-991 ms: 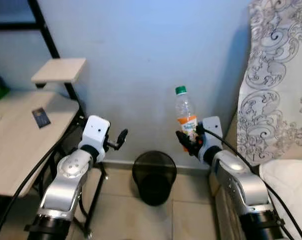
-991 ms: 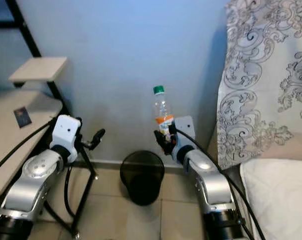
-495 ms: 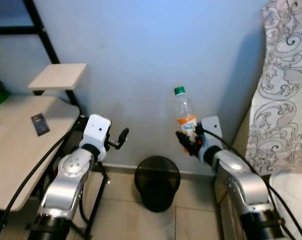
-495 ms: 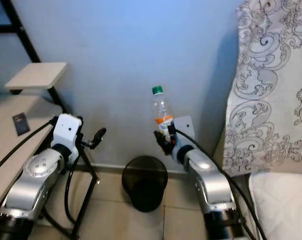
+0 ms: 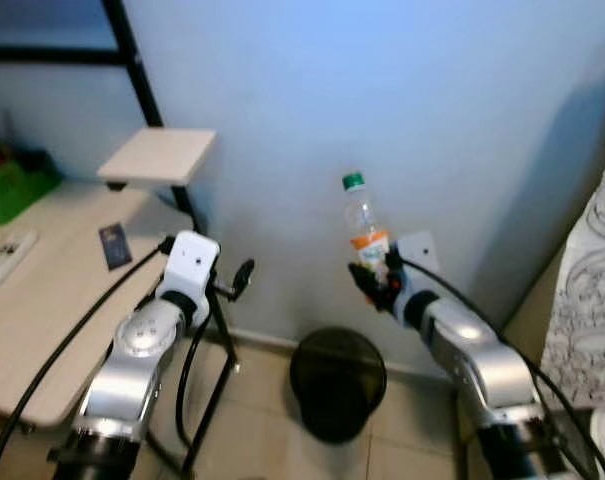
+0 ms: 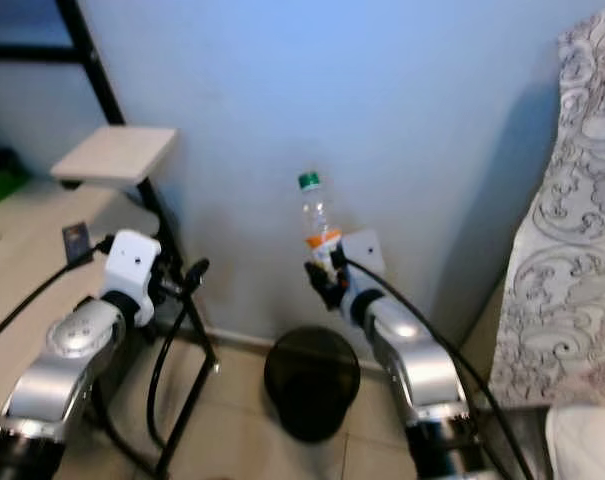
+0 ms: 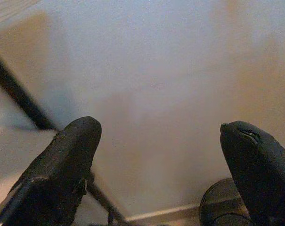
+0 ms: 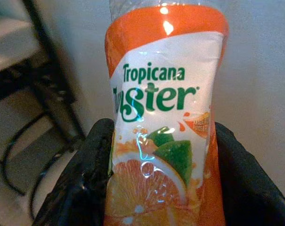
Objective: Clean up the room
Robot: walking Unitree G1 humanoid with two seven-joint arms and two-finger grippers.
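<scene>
The right claw [image 5: 374,284] is clamped on the bottle [image 5: 363,227], held upright with its green cap up; the black bin [image 5: 338,383] sits on the floor below and slightly left. The left claw [image 5: 244,273] hangs spread and empty by the bench [image 5: 42,320]

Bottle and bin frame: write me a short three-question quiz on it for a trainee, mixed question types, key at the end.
1. True or false: the right gripper holds the bottle upright.
2. Multiple choice: what stands on the floor below and just left of the held bottle? A) a black mesh bin B) a cardboard box C) a blue bucket
3. Fill in: the left gripper is ____ and holds nothing.

Key
1. True: its fingers clamp the label and the green cap points up.
2. A.
3. Open: the left wrist view shows its fingers spread apart, with wall between them.
</scene>
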